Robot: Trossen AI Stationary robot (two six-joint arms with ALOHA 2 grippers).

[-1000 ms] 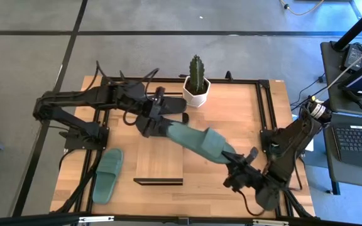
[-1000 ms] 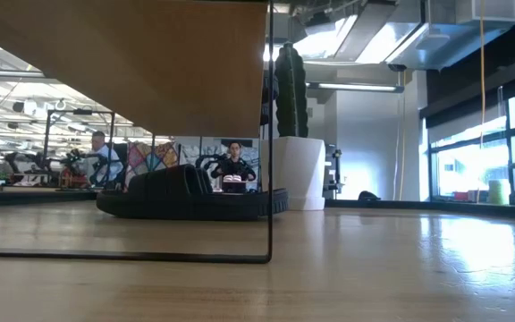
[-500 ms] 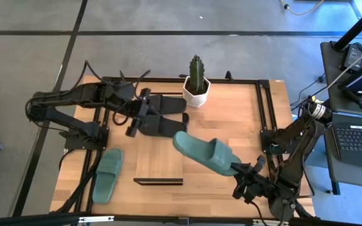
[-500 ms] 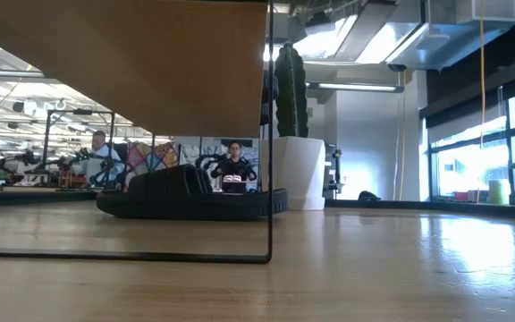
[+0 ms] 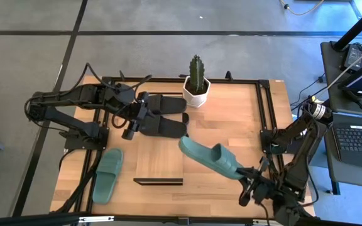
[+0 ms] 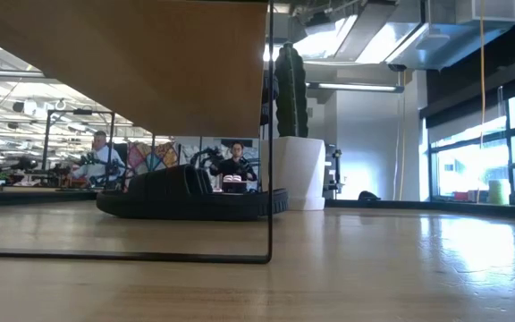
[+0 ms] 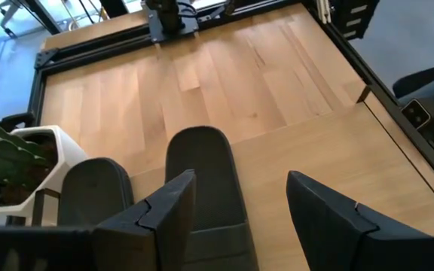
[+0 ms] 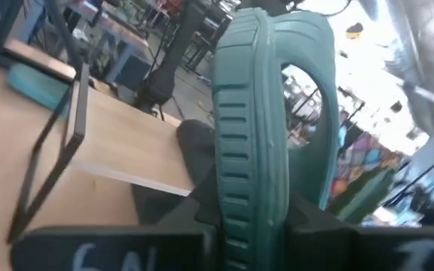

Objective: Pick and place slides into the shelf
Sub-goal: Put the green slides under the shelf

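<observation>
Two people [image 6: 232,163] sit beyond the wooden table [image 6: 401,268].

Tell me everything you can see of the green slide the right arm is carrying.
The green slide is muted green, looks like moulded foam or rubber, with one wide strap arching over the footbed and ribbed edging along the sole. The right gripper is shut on one end of it, holding it clear of the table, turned on edge, its free end pointing toward the shelf. Nothing else touches it.
</observation>
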